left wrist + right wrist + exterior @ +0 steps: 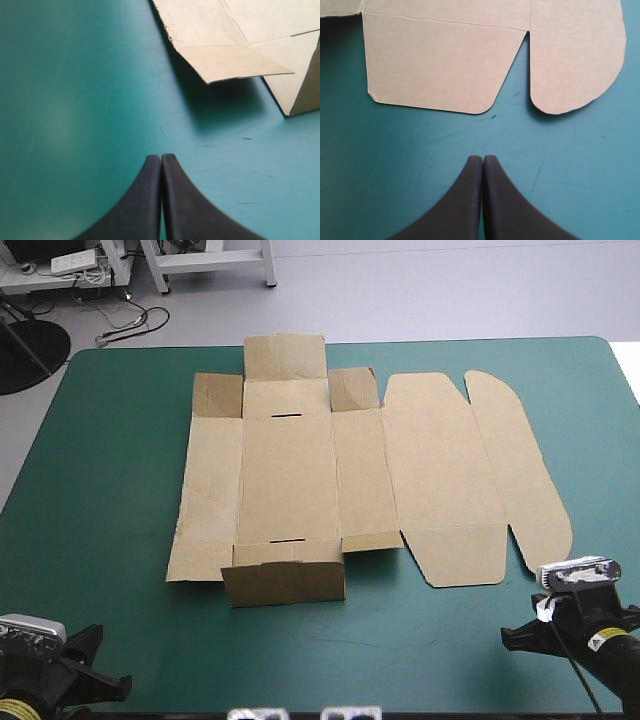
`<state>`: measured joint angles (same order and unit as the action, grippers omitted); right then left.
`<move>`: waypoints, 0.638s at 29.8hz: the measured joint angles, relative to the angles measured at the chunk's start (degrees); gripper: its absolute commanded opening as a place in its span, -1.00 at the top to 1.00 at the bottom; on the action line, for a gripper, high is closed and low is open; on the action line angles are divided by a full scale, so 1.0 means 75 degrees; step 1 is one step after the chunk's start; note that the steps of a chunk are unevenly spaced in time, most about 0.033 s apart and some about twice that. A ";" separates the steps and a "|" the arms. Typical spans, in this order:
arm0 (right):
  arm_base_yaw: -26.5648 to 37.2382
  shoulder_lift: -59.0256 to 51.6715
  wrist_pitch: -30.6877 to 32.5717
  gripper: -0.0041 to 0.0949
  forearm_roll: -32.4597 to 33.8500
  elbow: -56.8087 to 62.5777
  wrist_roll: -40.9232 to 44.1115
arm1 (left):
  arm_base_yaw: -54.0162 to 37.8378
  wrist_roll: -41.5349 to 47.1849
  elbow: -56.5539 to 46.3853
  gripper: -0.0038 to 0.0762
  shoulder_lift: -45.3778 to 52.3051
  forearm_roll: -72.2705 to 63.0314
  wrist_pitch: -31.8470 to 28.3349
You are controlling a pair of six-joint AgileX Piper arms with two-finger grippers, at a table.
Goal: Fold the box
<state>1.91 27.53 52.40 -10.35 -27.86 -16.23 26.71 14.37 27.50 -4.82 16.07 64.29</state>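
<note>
High view: box (360, 480) spread out; left wrist view: corner flap (235, 62) seemingly lifted.

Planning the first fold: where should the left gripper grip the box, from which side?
The near-left corner flap of the box: it lifts off the cover, shadow beneath, so a finger may fit under. Come from the cover's near edge; the left gripper is shut.

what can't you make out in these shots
Left wrist view: most of the box, cut off by the frame edges; only a corner shows.
Right wrist view: all but two rounded flaps, cut off likewise.
High view: table under the box, covered by it.
</note>
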 measured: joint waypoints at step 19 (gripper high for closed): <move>0.0000 0.0000 -0.0016 0.95 0.0000 0.0000 0.0000 | 0.0000 0.0000 0.0729 0.93 -0.0152 -0.0008 -0.0023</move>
<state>1.91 27.53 52.28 -10.35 -27.86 -16.23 26.71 14.37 32.97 -5.96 16.02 64.11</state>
